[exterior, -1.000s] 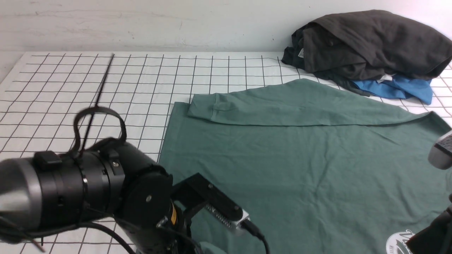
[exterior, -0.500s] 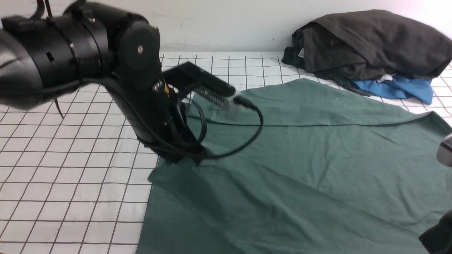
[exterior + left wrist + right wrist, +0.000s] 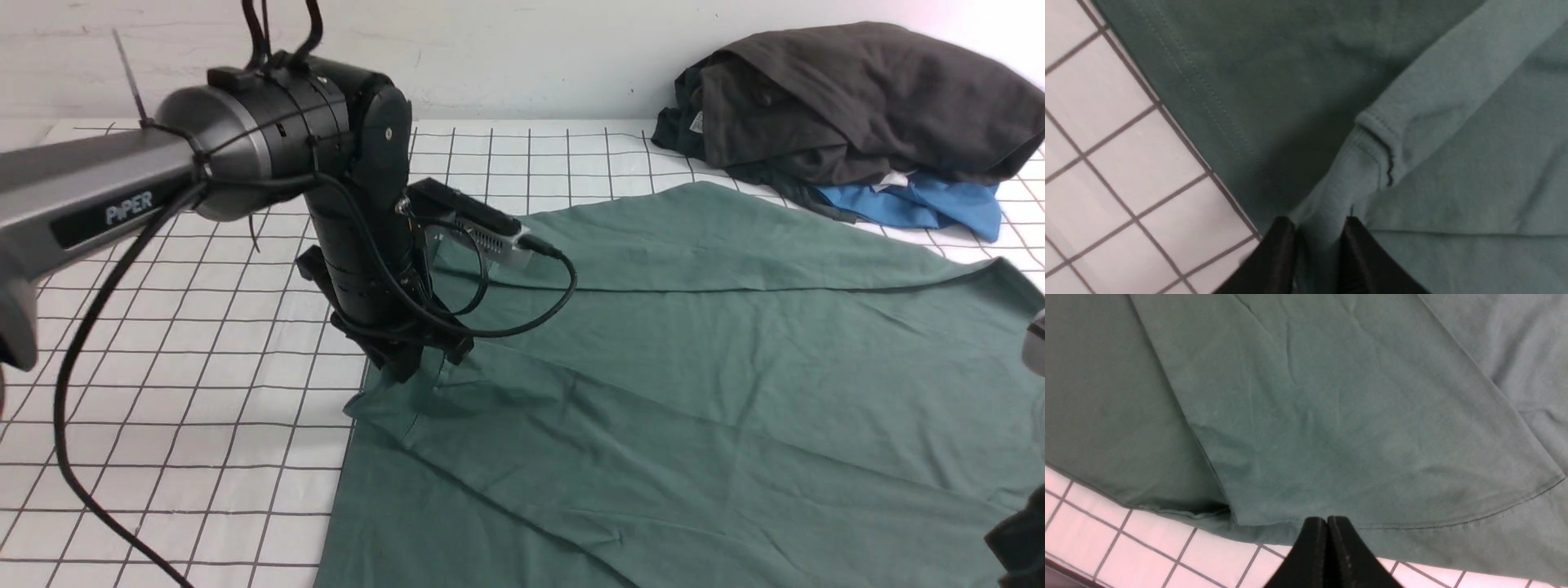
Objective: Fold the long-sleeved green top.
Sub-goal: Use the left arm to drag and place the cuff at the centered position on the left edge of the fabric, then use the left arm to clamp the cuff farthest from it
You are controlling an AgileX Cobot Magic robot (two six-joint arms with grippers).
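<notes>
The green long-sleeved top (image 3: 718, 359) lies spread on the gridded table, its far sleeve (image 3: 694, 245) folded across the body. My left gripper (image 3: 412, 377) points down at the top's left edge. It is opening on the ribbed cuff (image 3: 1367, 163) of the near sleeve, which now runs across the body; cuff fabric fills the gap between the left gripper's (image 3: 1318, 226) jaws. My right gripper (image 3: 1327, 519) is shut and empty, its tips over the top's stitched hem (image 3: 1453, 522). The white logo is hidden.
A heap of dark grey-black garments (image 3: 857, 98) lies at the far right on a bright blue garment (image 3: 922, 208). The white gridded cover (image 3: 163, 367) shows bare left of the top. A pale wall (image 3: 522, 49) bounds the far side.
My left arm has risen from the near edge and swung away from me, carrying the near sleeve over the body. The logo is now covered. The right arm has hardly moved.
</notes>
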